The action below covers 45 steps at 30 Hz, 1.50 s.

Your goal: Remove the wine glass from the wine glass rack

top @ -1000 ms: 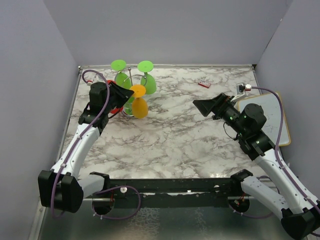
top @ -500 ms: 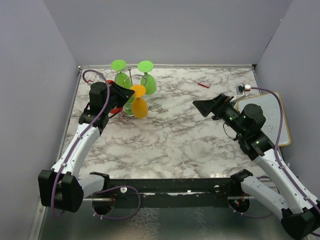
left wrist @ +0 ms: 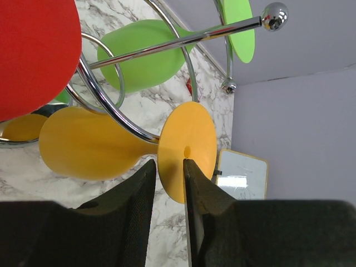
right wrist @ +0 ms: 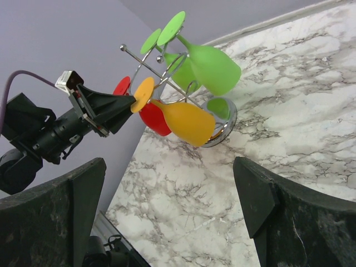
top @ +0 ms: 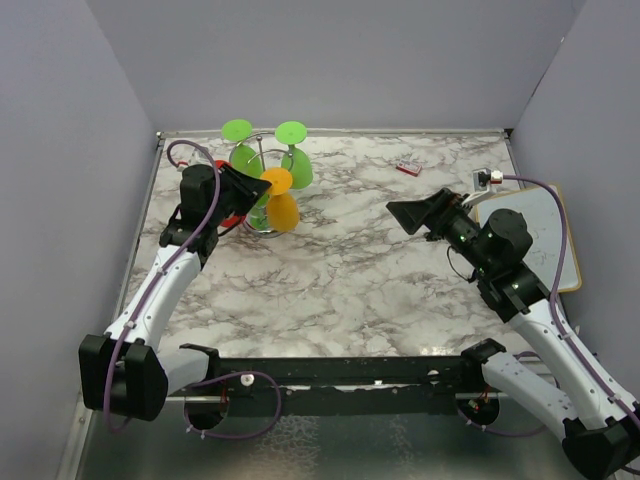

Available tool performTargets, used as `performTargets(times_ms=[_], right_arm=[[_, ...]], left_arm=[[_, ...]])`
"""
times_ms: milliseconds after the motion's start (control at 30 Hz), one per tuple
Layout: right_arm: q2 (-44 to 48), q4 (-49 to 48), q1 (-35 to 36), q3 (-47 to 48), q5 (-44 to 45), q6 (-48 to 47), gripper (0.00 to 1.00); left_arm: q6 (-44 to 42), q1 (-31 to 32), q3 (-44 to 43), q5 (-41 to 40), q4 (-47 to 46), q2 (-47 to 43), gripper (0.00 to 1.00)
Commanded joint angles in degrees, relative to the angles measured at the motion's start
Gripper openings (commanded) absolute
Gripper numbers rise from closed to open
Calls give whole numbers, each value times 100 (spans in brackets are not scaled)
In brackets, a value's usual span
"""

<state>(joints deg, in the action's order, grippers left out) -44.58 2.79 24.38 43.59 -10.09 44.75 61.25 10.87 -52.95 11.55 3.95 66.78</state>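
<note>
The wine glass rack (top: 262,226) stands at the back left, a chrome wire stand with glasses hanging bowl-down from its arms (left wrist: 178,41). An orange wine glass (top: 282,213) hangs on its near side, tilted, bowl low and round foot (left wrist: 189,139) toward my left arm. My left gripper (top: 262,186) (left wrist: 169,162) is still part open around the rim of that foot, one finger on each face of the disc. In the right wrist view the orange glass (right wrist: 183,119) and the rack's base (right wrist: 227,119) show from across the table. My right gripper (top: 396,211) (right wrist: 169,167) hangs open over mid-table, holding nothing.
Two green glasses (top: 296,165) and a red one (left wrist: 33,50) hang on the same rack, close round the orange one. A whiteboard (top: 530,235) lies at the right edge, with a small red item (top: 407,167) at the back. Purple walls enclose three sides.
The left jaws have narrowed a little on the orange glass's foot. Both arms stay almost where they were.
</note>
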Motion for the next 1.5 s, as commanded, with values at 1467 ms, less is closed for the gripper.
performTargets(times_ms=[1467], right_arm=[[200,47,23,-74,183,7,99]], left_arm=[[1079,-200,544,955,-1112,-585,0]])
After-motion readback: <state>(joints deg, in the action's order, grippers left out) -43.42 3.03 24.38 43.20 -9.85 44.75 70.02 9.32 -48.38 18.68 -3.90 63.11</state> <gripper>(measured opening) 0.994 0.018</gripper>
